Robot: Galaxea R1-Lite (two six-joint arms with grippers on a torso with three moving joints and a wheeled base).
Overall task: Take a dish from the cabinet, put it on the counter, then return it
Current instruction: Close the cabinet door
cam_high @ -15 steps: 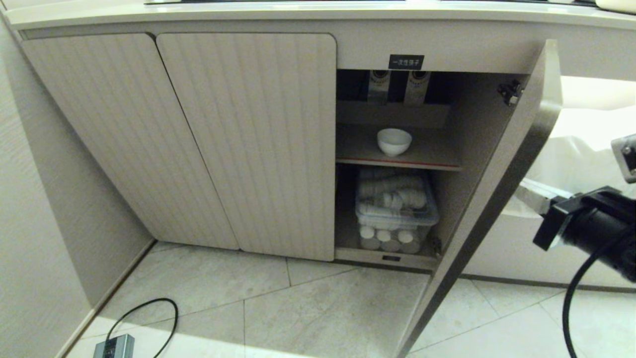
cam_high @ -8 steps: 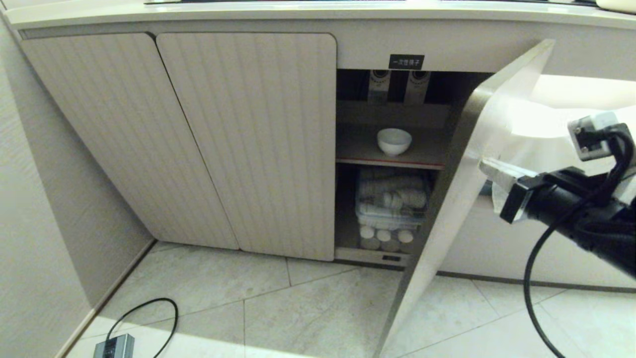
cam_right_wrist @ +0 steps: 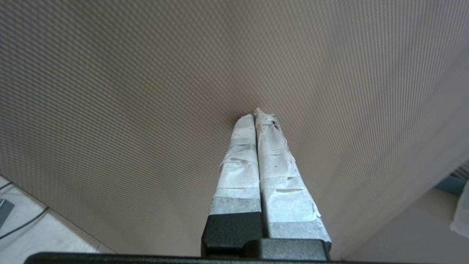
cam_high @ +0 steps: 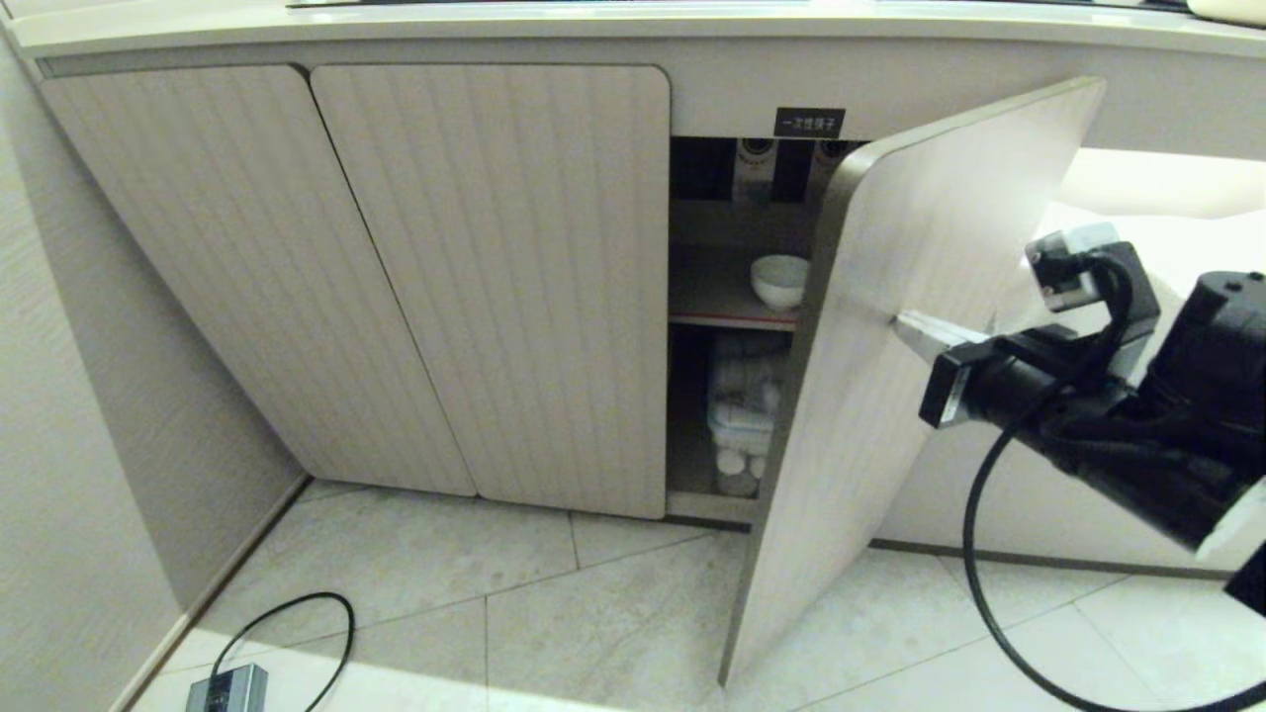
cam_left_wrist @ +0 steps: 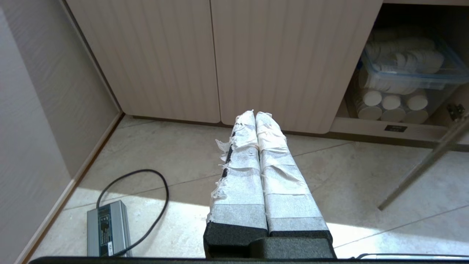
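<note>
The right claw [cam_high: 905, 326], its taped fingers [cam_right_wrist: 256, 146] pressed together and pinching nothing, was set tip-first against the ribbed outer face of the cabinet door [cam_high: 890, 396], which stood partly swung across the opening. The dish [cam_high: 778, 281] was seen resting on the red-edged inner shelf [cam_high: 727, 318] of the cabinet [cam_high: 495, 277], near the shelf's front edge and mostly visible, only its right rim hidden behind the door's leading edge. Below it, part of the clear bin of paper cups [cam_high: 740, 415] was visible. The left claw [cam_left_wrist: 255, 121], likewise pressed together and empty, was held low over the floor tiles [cam_high: 593, 593], just in front of the shut doors, with a grey power brick [cam_left_wrist: 106, 229] and its cable lying nearby.

The step in hand was judged to be the closing of the door, with the dish already put away. A slip was thought possible: the narrow tips could skate sideways across the ribbing if the push were angled. A hard shove might slam the door and jar the dish on its shelf. The desk [cam_high: 633, 22] above carried nothing at risk.
</note>
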